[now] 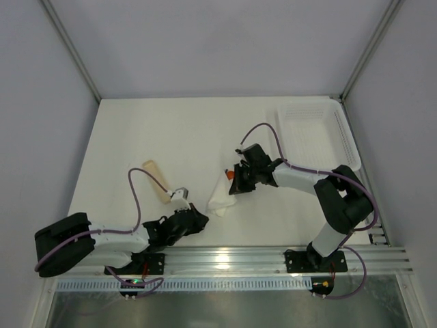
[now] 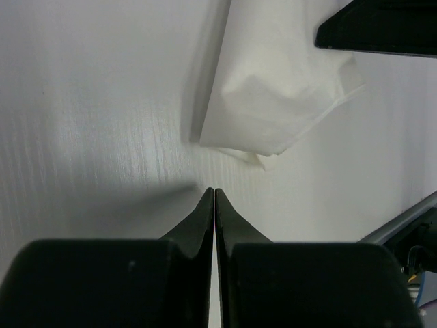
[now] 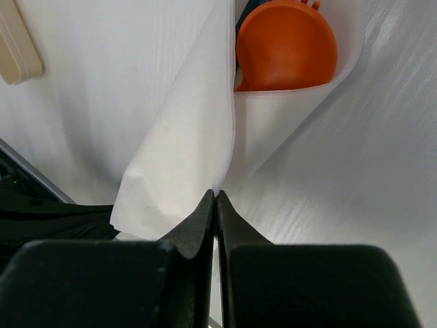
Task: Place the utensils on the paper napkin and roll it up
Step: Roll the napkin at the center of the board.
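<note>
— So, where is the thin white paper napkin?
— It lies crumpled and partly folded near the middle of the off-white table, between the two grippers.
— Is anything inside it?
— Yes. The right wrist view shows an orange plastic spoon tucked in the fold, with its round bowl peeking out.
— And the flat pale tan wooden stick?
— It is on the bare table, to the left of the napkin and apart from it, not on the paper.
— What about the right gripper?
— Its fingers are squeezed together, with the tips right at the napkin's fold. I cannot tell if any paper is caught between them.
— And the left gripper?
— Its fingers are pressed together too, with nothing in them. The tips sit low over the table, just short of the napkin's near corner.
— Anything else?
— A white plastic mesh basket sits at the far right corner, well apart from it all.
</note>
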Tool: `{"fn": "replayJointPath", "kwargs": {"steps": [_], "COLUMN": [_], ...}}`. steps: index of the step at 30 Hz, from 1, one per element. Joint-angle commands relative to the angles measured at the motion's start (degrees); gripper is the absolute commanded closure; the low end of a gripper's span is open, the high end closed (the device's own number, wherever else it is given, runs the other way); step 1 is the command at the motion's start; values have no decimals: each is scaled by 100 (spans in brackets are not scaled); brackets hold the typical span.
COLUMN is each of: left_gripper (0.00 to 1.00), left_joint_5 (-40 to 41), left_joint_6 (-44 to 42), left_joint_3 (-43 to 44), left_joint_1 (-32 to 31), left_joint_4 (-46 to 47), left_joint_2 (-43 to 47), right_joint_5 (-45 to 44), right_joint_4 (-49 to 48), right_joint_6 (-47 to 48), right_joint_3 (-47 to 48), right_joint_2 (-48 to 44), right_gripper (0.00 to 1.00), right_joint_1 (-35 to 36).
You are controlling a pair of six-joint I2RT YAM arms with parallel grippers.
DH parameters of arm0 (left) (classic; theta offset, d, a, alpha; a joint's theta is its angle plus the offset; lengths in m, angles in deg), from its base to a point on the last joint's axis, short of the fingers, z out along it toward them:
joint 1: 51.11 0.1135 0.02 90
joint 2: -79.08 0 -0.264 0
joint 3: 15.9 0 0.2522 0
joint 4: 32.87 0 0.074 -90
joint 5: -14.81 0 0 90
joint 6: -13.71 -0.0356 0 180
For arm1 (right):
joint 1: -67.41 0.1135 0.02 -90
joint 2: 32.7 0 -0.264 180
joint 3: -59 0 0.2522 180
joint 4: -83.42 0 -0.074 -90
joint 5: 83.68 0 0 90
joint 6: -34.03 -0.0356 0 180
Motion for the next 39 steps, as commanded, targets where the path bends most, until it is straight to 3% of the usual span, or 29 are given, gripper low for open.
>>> {"fn": "replayJointPath", "kwargs": {"steps": [1,8,17,22,33,39], "left_gripper": [100,100,100,100,100,100], "left_joint_5": [277,480,621,709,270,207], "left_joint_6": [-208,-93,117,74,-234,-348], "left_joint_3": [-88,-176,-194,-202,-97,-106], "left_joint_1": [-68,-104,-104,-112,133,441], "left_joint_4": [421,421,78,201,1361,924], "left_joint_2": [242,506,638,682,-47,416], "right_joint_5": [90,82,-199,-479,-621,-560], "right_joint_4": [-485,-1435,-1585,-1910,-2183,-2174], "right_joint_6": [-448,-1442,-1355,-1821,-2190,-2033], "right_joint_3": [-24,-463,-701,-1052,-1220,-1123], "right_joint_2": [-243,-173,-102,-242,-340,-243], "right_gripper": [96,96,97,96,96,96], "right_joint_1": [-17,-17,-88,-97,-211,-272]}}
